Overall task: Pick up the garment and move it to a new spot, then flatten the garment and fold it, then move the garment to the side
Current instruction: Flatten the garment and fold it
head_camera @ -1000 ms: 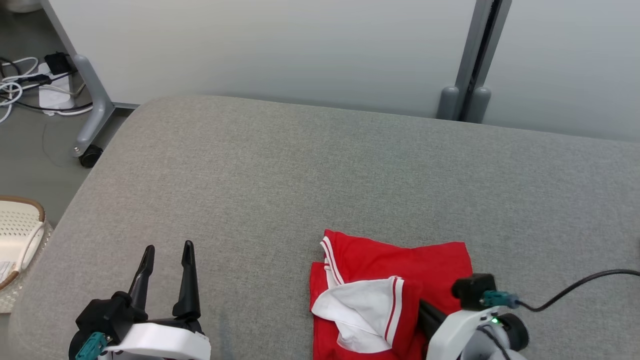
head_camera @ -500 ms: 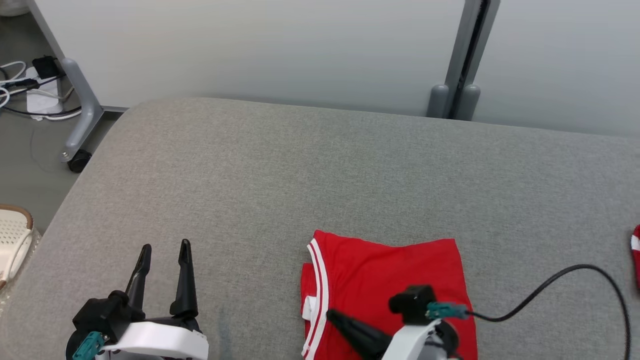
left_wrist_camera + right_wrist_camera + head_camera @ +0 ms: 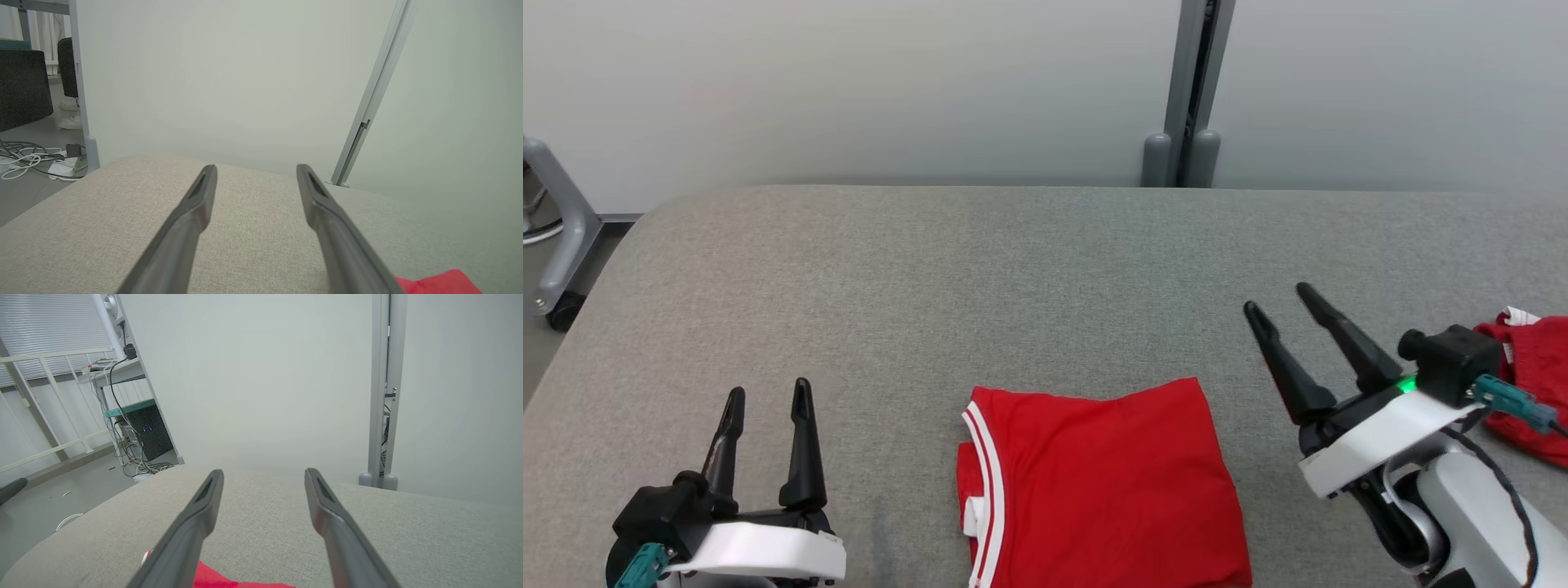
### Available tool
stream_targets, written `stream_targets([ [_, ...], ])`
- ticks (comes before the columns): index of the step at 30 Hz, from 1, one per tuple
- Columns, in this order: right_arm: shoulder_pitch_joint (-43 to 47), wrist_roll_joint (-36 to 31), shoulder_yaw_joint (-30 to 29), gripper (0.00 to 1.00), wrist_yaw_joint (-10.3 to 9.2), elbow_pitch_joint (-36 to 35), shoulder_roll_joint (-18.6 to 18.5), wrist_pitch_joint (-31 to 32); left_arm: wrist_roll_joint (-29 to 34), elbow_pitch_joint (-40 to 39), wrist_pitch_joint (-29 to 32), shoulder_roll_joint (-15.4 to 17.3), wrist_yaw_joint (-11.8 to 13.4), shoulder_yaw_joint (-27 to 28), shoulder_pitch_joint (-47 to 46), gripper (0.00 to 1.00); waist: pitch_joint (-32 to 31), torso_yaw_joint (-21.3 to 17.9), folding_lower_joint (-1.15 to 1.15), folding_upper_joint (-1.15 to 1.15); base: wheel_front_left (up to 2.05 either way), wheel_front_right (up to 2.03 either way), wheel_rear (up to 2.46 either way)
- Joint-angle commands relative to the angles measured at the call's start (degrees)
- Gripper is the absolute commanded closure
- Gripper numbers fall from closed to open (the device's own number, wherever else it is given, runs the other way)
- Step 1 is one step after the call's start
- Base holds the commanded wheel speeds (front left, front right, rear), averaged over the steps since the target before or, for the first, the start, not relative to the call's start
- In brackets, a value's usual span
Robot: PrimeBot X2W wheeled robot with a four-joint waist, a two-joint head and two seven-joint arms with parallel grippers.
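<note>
Garment (image 3: 1103, 482) red, white-trimmed, folded flat

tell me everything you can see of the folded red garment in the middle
The folded red garment is soft-looking cloth folded into a flat, roughly square packet. A white double-stripe trim runs down its left edge. It lies on the grey fabric surface, its near edge cut off in the head view. The open left tool and open right tool sit either side, apart from it.
</note>
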Motion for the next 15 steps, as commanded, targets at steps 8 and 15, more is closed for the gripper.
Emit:
stream_targets([
  [8, 6.6, -9.6, -14.4, 0.0, 0.03, -5.0, 0.7, -0.8, 1.1, -2.6, -0.1, 0.5, -0.1, 2.2, 0.6, 0.0, 0.4, -3.5, 0.0, 0.0, 0.0, 0.0, 0.0],
  [15, 12.4, -17.0, -23.6, 0.0, 0.03, -7.9, 4.0, -1.1, 3.8, -4.9, -0.1, 1.0, 0.1, 3.9, 1.6, 0.0, 0.4, -5.1, 0.0, 0.0, 0.0, 0.0, 0.0],
])
